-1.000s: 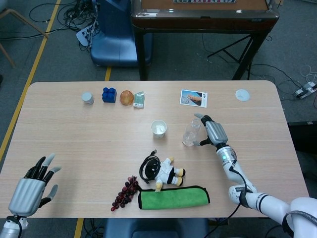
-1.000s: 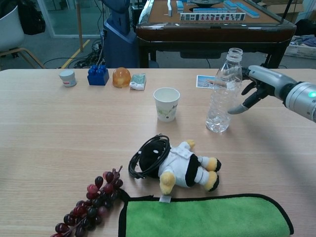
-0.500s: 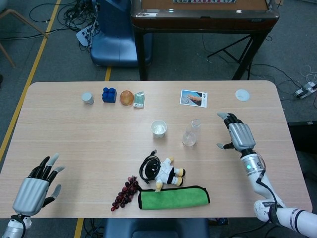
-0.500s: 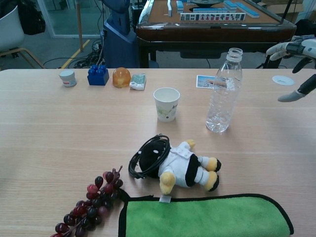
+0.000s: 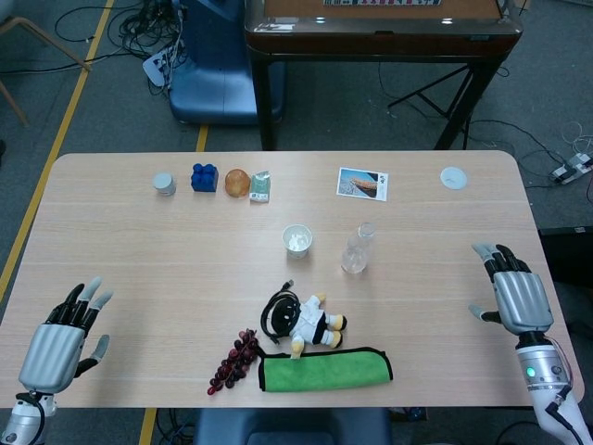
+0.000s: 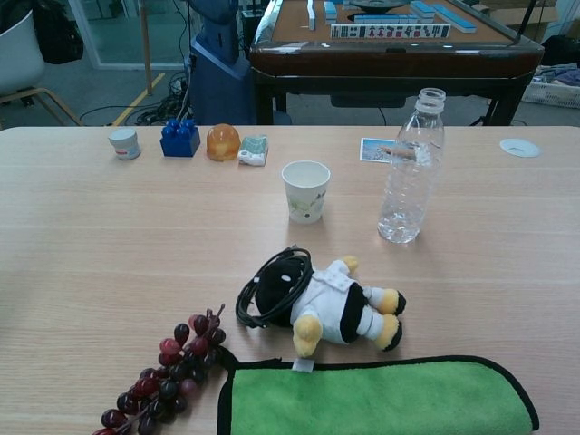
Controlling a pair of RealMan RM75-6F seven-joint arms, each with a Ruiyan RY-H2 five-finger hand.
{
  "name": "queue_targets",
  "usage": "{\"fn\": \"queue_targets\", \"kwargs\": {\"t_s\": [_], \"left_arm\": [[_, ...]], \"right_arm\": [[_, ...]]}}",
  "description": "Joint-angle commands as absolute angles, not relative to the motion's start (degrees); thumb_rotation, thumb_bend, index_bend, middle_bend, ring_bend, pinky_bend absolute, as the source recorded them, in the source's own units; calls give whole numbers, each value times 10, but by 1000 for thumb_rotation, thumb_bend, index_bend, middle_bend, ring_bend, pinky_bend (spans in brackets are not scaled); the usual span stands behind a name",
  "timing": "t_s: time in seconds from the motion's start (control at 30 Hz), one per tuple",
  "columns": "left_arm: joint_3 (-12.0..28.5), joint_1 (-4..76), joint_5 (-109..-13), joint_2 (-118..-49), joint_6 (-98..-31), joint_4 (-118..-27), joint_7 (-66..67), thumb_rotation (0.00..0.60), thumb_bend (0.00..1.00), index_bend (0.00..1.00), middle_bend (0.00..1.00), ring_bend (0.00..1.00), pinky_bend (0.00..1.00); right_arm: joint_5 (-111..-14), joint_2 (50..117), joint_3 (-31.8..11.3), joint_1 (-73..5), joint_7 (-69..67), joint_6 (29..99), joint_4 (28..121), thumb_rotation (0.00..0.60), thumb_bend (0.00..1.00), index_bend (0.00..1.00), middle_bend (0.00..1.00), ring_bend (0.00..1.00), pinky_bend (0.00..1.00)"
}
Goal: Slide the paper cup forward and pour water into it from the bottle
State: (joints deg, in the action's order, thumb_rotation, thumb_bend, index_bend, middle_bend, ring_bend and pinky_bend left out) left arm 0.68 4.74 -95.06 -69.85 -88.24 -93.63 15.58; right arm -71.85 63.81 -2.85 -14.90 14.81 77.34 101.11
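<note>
The white paper cup point(image 5: 297, 240) point(image 6: 305, 190) stands upright near the middle of the table. To its right the clear plastic bottle point(image 5: 357, 250) point(image 6: 410, 168) stands upright, uncapped, with a little water in the bottom. My right hand point(image 5: 512, 296) hangs over the table's right front corner, far from the bottle, fingers spread and holding nothing. My left hand point(image 5: 63, 336) is at the left front edge, fingers apart and empty. Neither hand shows in the chest view.
A plush toy point(image 5: 304, 322) with a black cable, a green cloth point(image 5: 324, 370) and dark grapes point(image 5: 234, 360) lie in front of the cup. Along the back are a small jar point(image 5: 164, 184), blue blocks point(image 5: 204, 177), an orange ball point(image 5: 236, 182), a card point(image 5: 362, 184) and a white lid point(image 5: 453, 177).
My right hand moved away from the bottle and drew back to the right front corner. The bottle stays upright in place. The left hand barely shifted.
</note>
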Motion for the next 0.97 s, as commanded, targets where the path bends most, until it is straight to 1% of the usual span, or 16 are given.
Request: {"fn": "queue_targets", "kwargs": {"t_s": [0.03,0.27,0.4,0.63,0.8,0.97], "left_arm": [[9,50,-944,-697,-877,-934,153,600,358,133,61,62,259],[11,51,-935,-695,-876,-931,145,600,358,97,59,62,260],[11,51,-930,-695,-875,-932,147,600,358,92,14,61,260],[12,50,-932,-699,-883,-930,154,600,358,88,0,61,260],[14,47,-933,-695,-893,-934,154,600,358,88,0,61,260],[13,48,-931,-694,-889,-933,160,600,358,88,0,61,259]], "right_arm": [[-732,634,-13,-129,162,792,1013,600,0,117,130,80,267],[-760,639,8,-90,165,830,1002,600,0,117,135,80,266],[-791,639,21,-69,176,858,999,600,0,117,148,80,267],[-839,623,26,-51,169,887,1023,600,0,120,157,80,267],[-848,612,23,-43,152,891,1027,600,0,122,158,80,267],[-851,606,18,-43,132,881,1028,600,0,122,158,80,267]]}}
